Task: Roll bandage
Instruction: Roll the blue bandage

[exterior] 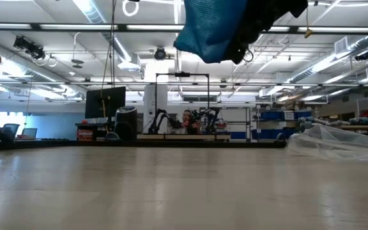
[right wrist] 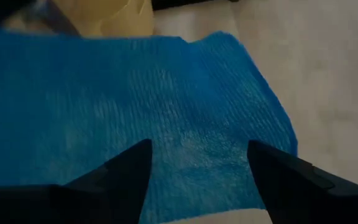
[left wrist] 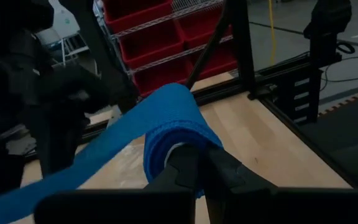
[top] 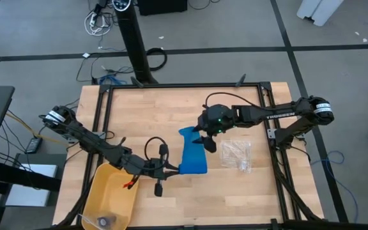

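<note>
Two grippers: both at the bandage (top: 192, 155), mid-table, lifted clear of the wooden top.
Bandage: bright blue strip, partly wound into a roll at the end nearer the front of the table, loose tail running up toward the right arm.
Left gripper (top: 171, 168): fingers closed tight, pinching the rolled end of the bandage; in the left wrist view, dark fingers (left wrist: 188, 169) pressed into the roll's core.
Right gripper (right wrist: 197, 163): fingers (right wrist: 126, 171) spread wide, nothing gripped; poised just over the flat stretch of blue fabric, both tips on the same side of it without clamping.
Yellow bin (top: 109, 195): front left corner of the table, just beside the left arm, a small dark item lying in it.
Clear plastic bag (top: 236, 154): crinkled, flat on the wood just right of the bandage, close under the right arm.
Table (top: 152, 115): pale wood planks inside a black frame.
Obstruction: right arm's gripper covering part of the upper end of the strip from above; that end still visible.
</note>
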Controlling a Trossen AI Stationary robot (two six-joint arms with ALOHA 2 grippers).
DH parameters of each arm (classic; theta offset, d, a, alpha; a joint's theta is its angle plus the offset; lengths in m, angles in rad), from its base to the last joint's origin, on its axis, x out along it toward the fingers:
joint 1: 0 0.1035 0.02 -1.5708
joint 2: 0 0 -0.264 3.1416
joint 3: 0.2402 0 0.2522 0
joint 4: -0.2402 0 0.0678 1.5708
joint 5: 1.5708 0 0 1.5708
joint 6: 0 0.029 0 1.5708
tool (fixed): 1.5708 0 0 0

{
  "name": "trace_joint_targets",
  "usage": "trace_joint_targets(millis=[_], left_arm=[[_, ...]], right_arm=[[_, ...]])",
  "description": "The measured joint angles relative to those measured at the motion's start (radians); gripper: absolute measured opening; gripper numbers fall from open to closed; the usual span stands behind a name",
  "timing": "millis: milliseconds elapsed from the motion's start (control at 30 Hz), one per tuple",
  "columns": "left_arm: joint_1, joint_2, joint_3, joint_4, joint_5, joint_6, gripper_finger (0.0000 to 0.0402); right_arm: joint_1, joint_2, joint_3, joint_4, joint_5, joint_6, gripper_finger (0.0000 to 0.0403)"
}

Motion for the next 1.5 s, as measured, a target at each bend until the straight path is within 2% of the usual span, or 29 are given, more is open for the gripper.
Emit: trace_joint_targets(millis=[167, 400, 733, 833, 900, 1000, 1067, 1233, 1400, 1500], left_arm=[[0.000, 0.000, 0.000, 0.012, 0.000, 0.000, 0.0013], [0.000, 0.000, 0.000, -0.012, 0.000, -0.019, 0.0013], [-0.002, 0.000, 0.000, -0.032, 0.028, -0.057, 0.0013], [-0.002, 0.000, 0.000, -0.007, 0.026, -0.055, 0.0013], [-0.003, 0.000, 0.000, 0.009, -0.011, -0.054, 0.0013], [-0.002, 0.000, 0.000, 0.043, -0.084, -0.041, 0.0013], [-0.002, 0.000, 0.000, 0.055, -0.097, -0.024, 0.0013], [-0.003, 0.000, 0.000, 0.058, -0.145, 0.003, 0.0013], [-0.002, -0.016, 0.001, 0.151, -0.171, 0.053, 0.0013], [-0.002, -0.015, 0.001, 0.178, -0.163, 0.084, 0.0013]], right_arm=[[0.000, 0.000, 0.000, 0.004, 0.044, -0.239, 0.0266], [0.025, 0.000, 0.000, 0.039, 0.051, -0.366, 0.0269], [0.074, 0.000, 0.000, -0.105, 0.053, -0.232, 0.0273], [0.103, -0.002, 0.000, -0.095, 0.112, -0.237, 0.0279], [0.116, -0.009, 0.000, -0.121, 0.147, -0.246, 0.0283], [0.122, -0.034, -0.002, -0.207, 0.130, -0.211, 0.0286], [0.129, -0.055, -0.034, -0.189, 0.113, -0.169, 0.0284], [0.151, -0.113, -0.234, 0.043, 0.105, -0.134, 0.0273], [0.168, -0.150, -0.493, 0.522, 0.110, -0.095, 0.0266], [0.177, -0.138, -0.593, 0.764, 0.106, -0.073, 0.0259]])
